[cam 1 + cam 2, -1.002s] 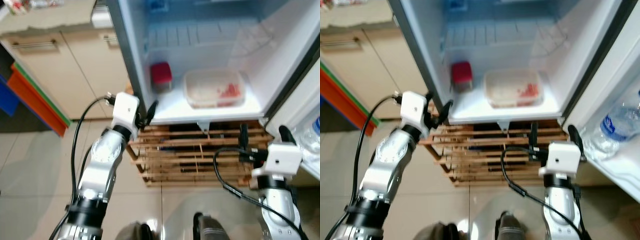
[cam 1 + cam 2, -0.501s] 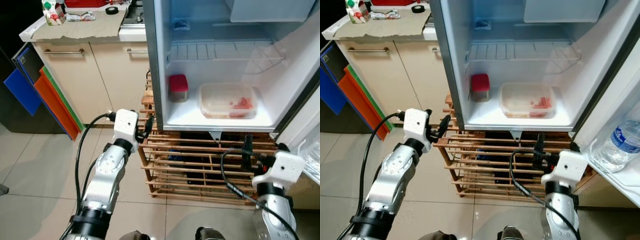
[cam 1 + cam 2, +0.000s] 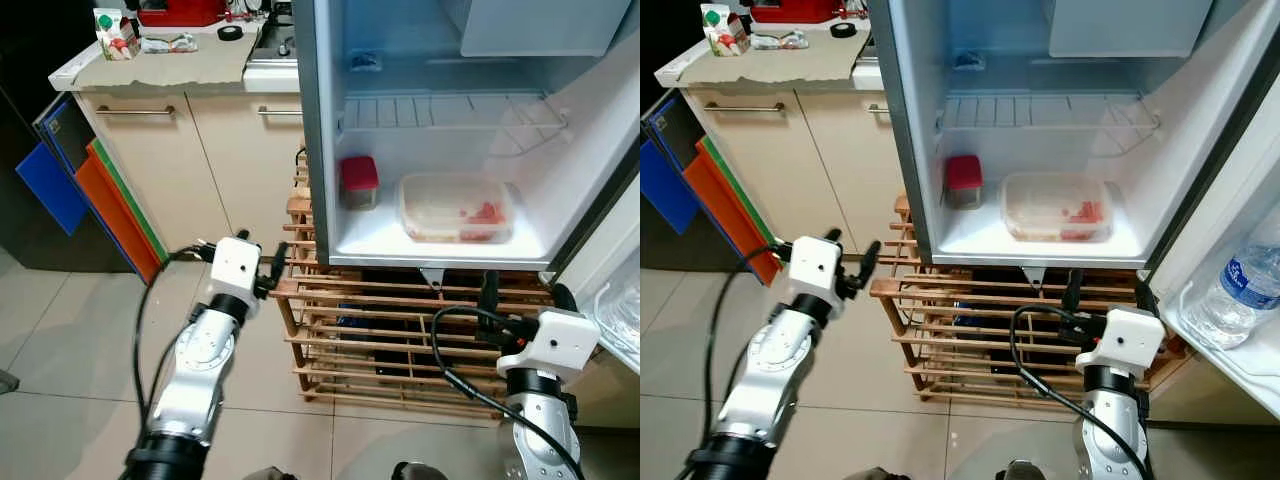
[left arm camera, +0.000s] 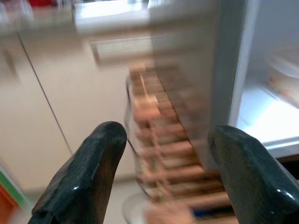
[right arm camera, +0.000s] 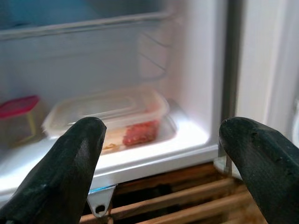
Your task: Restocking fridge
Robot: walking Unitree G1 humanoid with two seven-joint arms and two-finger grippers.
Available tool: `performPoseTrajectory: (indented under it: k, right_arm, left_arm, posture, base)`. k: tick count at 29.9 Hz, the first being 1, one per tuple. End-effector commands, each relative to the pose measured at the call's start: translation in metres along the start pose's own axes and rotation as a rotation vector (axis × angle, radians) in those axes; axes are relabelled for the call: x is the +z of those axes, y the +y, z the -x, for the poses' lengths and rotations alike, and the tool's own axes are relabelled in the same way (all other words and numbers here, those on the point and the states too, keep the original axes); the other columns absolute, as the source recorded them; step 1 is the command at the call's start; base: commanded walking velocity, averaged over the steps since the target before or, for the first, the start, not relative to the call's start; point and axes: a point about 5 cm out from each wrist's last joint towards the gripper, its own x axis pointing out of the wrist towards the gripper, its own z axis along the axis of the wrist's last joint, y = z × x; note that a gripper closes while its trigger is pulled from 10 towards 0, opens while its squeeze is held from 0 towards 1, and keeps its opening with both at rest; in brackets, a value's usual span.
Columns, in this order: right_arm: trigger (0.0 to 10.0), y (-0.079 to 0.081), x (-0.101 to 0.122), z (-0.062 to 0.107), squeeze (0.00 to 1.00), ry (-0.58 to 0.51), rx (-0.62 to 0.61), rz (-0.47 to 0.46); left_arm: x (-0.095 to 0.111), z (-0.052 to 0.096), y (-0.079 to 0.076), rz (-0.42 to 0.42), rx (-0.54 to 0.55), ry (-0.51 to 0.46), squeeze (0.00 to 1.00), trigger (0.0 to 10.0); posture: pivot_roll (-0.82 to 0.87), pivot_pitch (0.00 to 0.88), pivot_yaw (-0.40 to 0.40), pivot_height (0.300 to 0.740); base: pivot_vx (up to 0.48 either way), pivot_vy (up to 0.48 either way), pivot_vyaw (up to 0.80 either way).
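The fridge (image 3: pixel 320 130) stands open in the upper right of the head views, its cabinet resting on a slatted wooden rack (image 3: pixel 400 330) on the tiled floor (image 3: pixel 70 330). On the lowest lit shelf, a clear lidded container (image 3: pixel 455 208) with red contents sits right of centre, and a small tub with a red lid (image 3: pixel 358 180) stands to its left, near the cabinet's left wall; the two are apart. A wire shelf (image 3: pixel 450 112) spans the compartment above them. At the far right edge of the right eye view, a water bottle (image 3: pixel 1240 290) with a blue label stands in the door shelf (image 3: pixel 1230 345). The left gripper (image 3: pixel 268 272) is held in the lower left of centre, just outside the fridge's left edge and level with the top of the rack; its fingers (image 4: pixel 88 172) are spread wide and hold nothing. The right gripper (image 3: pixel 520 300) is raised in the lower right, in front of the rack and below the fridge floor; its fingers (image 5: pixel 60 177) are likewise spread apart and empty, with the clear container seen between them in the right wrist view. In the upper left of the frame, beige cabinets (image 3: pixel 150 160) carry a countertop (image 3: pixel 170 65) with a small carton (image 3: pixel 115 30) and a roll of tape (image 3: pixel 231 32). Blue, orange and green boards (image 3: pixel 80 190) lean against the cabinet side.
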Motion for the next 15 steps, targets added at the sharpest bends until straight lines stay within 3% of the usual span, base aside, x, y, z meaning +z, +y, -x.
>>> performPoseTrajectory:
  k: [1,4,10,15]
  right_arm:
    - [10.0,-0.005,-0.004,-0.001,0.00,0.021,-0.027,-0.022]
    - [10.0,-0.005,-0.004,-0.002,0.00,0.015,-0.020,-0.016]
    - [10.0,-0.006,-0.004,-0.004,0.00,0.015,0.007,0.008]
    - [10.0,-0.009,-0.006,-0.005,0.00,0.024,0.017,0.024]
  left_arm:
    - [-0.002,-0.003,0.007,0.056,0.028,0.025,0.00,10.0]
    - [0.002,-0.007,0.004,0.061,0.021,0.014,0.00,10.0]
    - [0.013,-0.012,0.000,0.001,-0.031,-0.018,0.00,10.0]
    - [0.016,-0.013,0.001,-0.017,-0.043,-0.032,0.00,10.0]
  posture:
    - [-0.10,0.042,0.089,0.740]
    - [-0.10,0.041,0.085,0.740]
    - [-0.10,0.041,0.078,0.740]
    - [-0.10,0.035,0.079,0.740]
  base:
    - [0.000,0.000,0.00]
    - [0.000,-0.244,0.00]
    - [0.000,0.000,0.00]
    - [-0.317,-0.324,0.00]
